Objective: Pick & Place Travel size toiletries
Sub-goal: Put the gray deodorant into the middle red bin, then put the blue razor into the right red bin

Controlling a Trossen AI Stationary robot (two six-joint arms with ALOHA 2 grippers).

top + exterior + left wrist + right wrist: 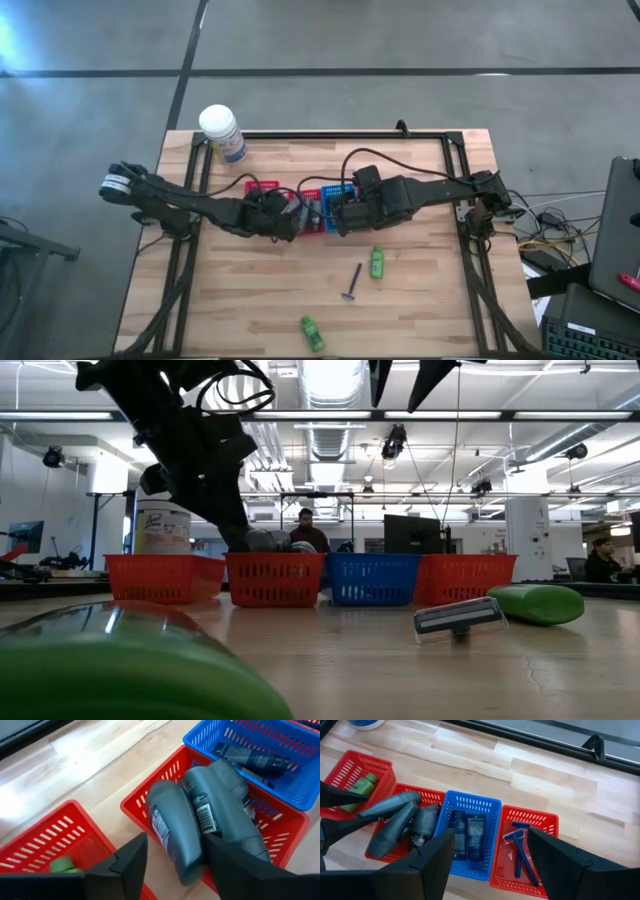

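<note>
My left gripper (290, 218) (175, 841) hangs over the second red basket (280, 827), part open, letting go of a grey rounded tube (172, 835) (390, 827). Two other grey tubes lie in that basket. My right gripper (335, 215) (490, 836) is open and empty above the blue basket (470, 802), where two dark oblong tubes (466, 836) lie. On the table lie two green bottles (377, 262) (312, 333) and a dark razor (353, 283) (458, 617). Another green bottle (360, 787) lies in the leftmost red basket, and blue razors (520, 850) in the rightmost one. My left gripper has the grey tube between its two parted fingers (132, 862), near one end (185, 870) of the tube. The fingers come from above and the table's left, across the tube. The tube is tilted, its far end (412, 797) over the second red basket, above the other grey tubes.
Four slotted baskets stand in a row mid-table (270, 578), red, red, blue, red. A big white-lidded jar (222, 132) stands at the far left. A black frame (330, 135) rims the table. Bare wood lies near the table's near edge (250, 300).
</note>
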